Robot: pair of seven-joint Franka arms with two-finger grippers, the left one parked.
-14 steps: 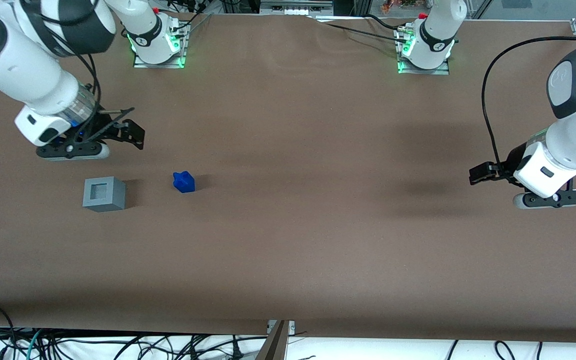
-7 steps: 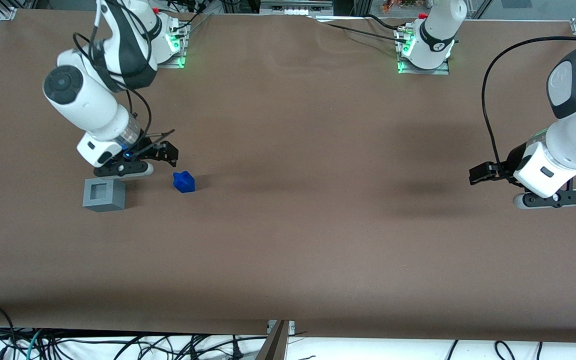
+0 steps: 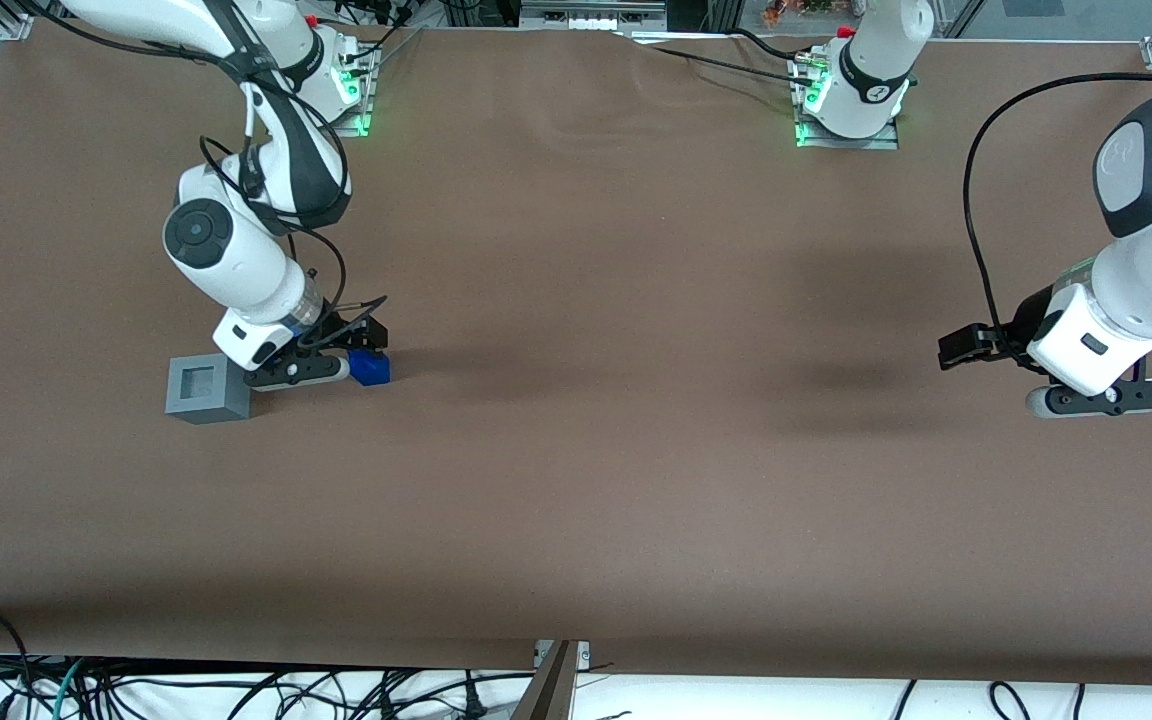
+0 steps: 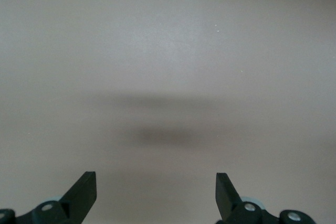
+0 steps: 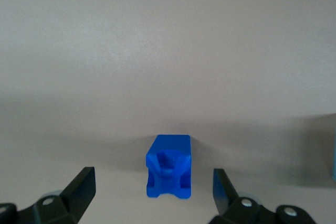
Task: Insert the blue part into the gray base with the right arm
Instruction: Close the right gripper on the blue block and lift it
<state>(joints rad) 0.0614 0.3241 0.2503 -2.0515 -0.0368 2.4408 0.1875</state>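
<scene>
Fingers (image 5: 79,190) spread wide, and our gripper (image 5: 152,192) hangs over the blue part (image 5: 169,174), which sits on the table (image 3: 636,450) well below the two tips without touching either. In the front view, left of centre, we see the gripper (image 3: 336,355) right over the blue part (image 3: 372,369), with the gray base (image 3: 204,388) just beside it toward the frame's left edge, recess facing up. Our right arm (image 3: 236,260) reaches down from the upper left.
</scene>
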